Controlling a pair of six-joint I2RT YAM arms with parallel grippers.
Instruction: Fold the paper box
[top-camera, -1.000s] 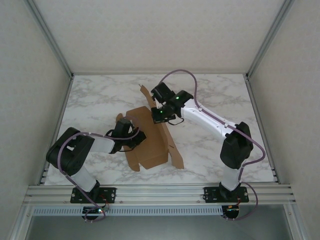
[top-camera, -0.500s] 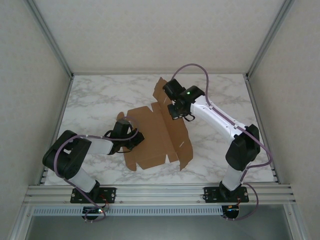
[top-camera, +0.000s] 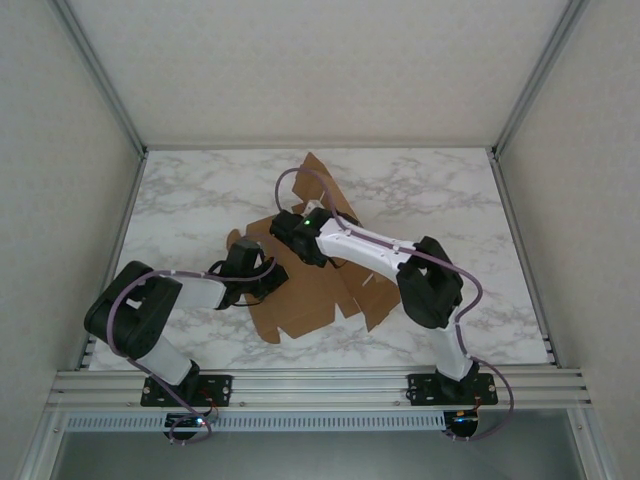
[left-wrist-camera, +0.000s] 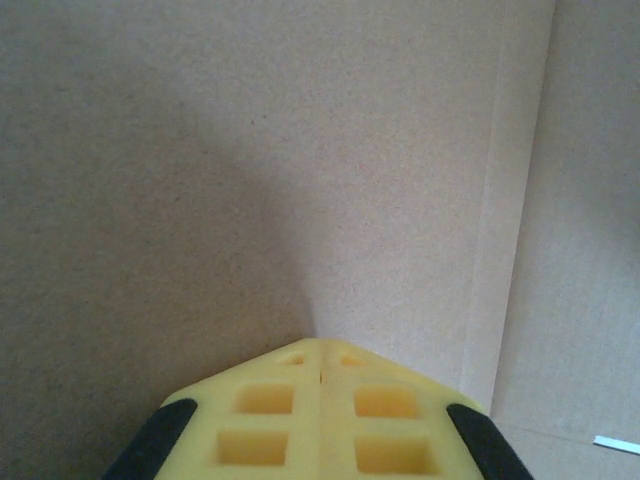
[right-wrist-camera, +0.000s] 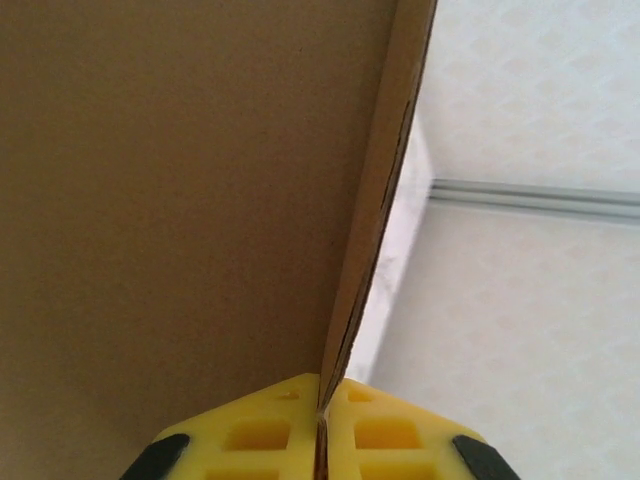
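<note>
Near the middle of the white marbled counter (top-camera: 190, 195), a little left of centre: the plain brown die-cut cardboard box sheet (top-camera: 300, 305). Mostly flat, long axis roughly from the near edge toward the far wall, leaning slightly left, with a pointed far flap (top-camera: 318, 172) tilted up off the surface.

Pinched in the right gripper (top-camera: 289, 228): one raised panel edge at the sheet's far part. Closed tight on that thin edge. Reaches in from the right, forearm across the side flaps.

Pressed tip-down on the sheet's left panel: the left gripper (top-camera: 262, 278), fully closed, holding nothing, apparently pinning the base. Just near and left of the right gripper, close but apart.

Probably mid-fold, with the held panel to swing about its crease; cannot tell toward which side.

From the right wrist: cardboard edge-on between the yellow fingers (right-wrist-camera: 250, 435), panel face to the left. Shows the grip itself, hidden from above by the wrist.

From the left wrist: closed yellow fingers (left-wrist-camera: 260, 410) over bare flat board, a straight scored crease (left-wrist-camera: 495, 230) just right of the tips, running away from the camera. Not made out from above.
</note>
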